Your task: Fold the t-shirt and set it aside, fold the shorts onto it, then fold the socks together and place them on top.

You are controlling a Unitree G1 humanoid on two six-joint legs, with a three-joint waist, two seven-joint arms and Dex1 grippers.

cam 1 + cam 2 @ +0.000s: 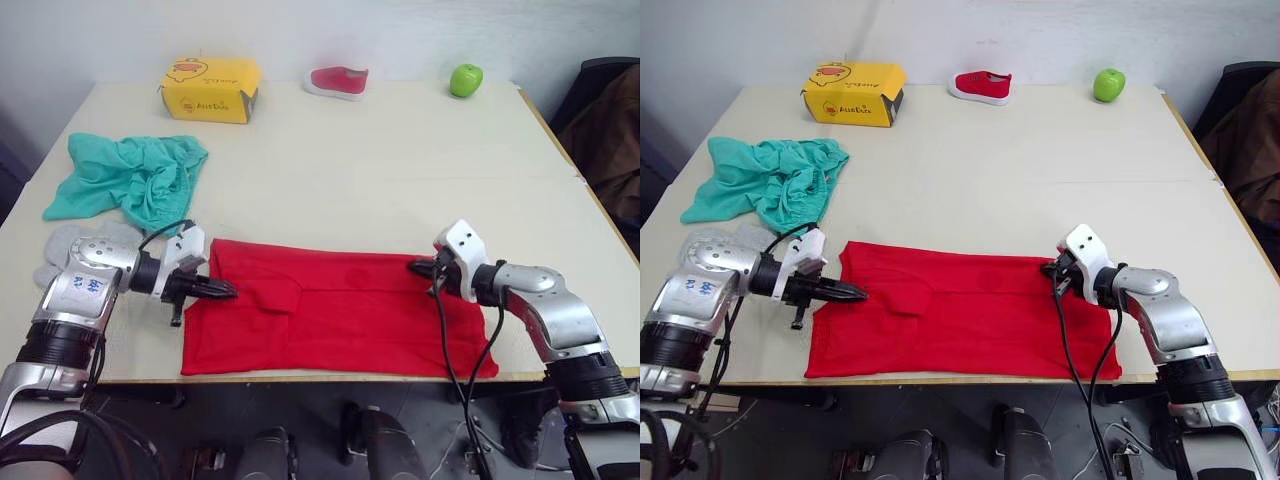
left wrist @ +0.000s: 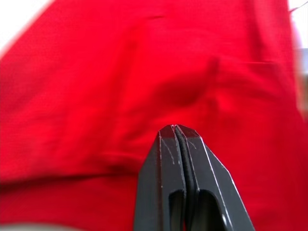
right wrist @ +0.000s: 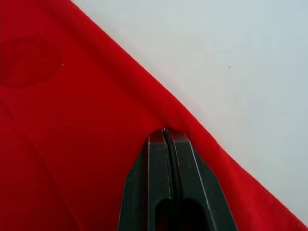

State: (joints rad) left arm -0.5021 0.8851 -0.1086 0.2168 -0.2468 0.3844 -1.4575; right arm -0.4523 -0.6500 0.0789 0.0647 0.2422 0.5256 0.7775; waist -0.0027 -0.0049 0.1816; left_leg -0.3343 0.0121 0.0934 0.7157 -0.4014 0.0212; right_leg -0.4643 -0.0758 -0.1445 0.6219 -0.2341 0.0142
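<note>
Risk I see: both grippers, left (image 1: 228,291) and right (image 1: 418,267), closed, pinching the t-shirt (image 1: 340,320) lying flat near the table's (image 1: 400,170) front edge, could slip off thin cloth and skew the fold.

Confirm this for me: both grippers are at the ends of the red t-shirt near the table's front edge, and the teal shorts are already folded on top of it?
Not quite. The shorts lie bunched on the table behind the left gripper, apart from the t-shirt, as the left eye view shows. The rest holds: the right gripper is at the t-shirt's other end.
</note>
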